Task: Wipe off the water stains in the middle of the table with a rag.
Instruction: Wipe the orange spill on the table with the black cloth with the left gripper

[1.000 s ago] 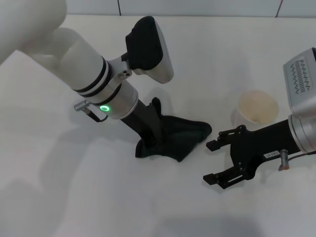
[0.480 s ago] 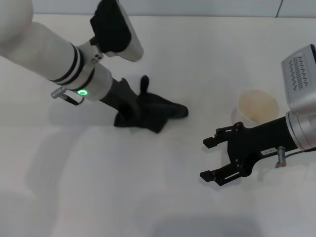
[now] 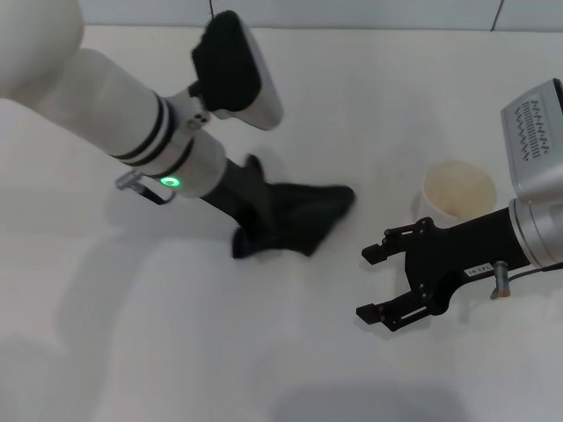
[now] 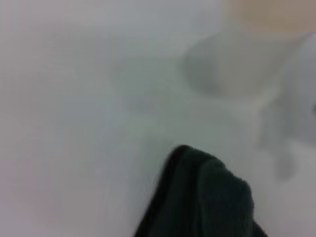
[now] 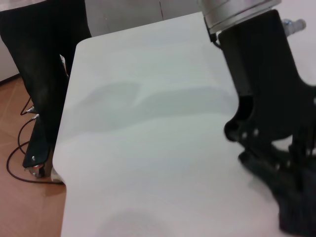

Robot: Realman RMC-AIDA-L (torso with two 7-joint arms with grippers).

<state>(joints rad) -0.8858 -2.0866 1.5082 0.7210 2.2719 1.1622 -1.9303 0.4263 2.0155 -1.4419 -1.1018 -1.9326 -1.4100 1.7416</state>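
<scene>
My left gripper [image 3: 257, 230] presses down on the black rag [image 3: 303, 220] in the middle of the white table [image 3: 176, 352] and is shut on it; its fingertips are buried in the cloth. The right wrist view shows that gripper [image 5: 276, 170] from the side, gripping the rag [image 5: 296, 210]. The left wrist view shows a corner of the rag [image 4: 197, 197] on the table. The water stains do not show in any view. My right gripper [image 3: 374, 283] is open and empty, hovering right of the rag.
A cream paper cup [image 3: 458, 191] stands at the right, just behind my right arm, and shows blurred in the left wrist view [image 4: 247, 54]. The right wrist view shows the table's far edge [image 5: 69, 148], brown floor and a dark-clothed figure [image 5: 44, 74] beyond it.
My left gripper dragged the rag forward and to the left, then back and to the right again. The right gripper shifted slightly left, then stayed still.
</scene>
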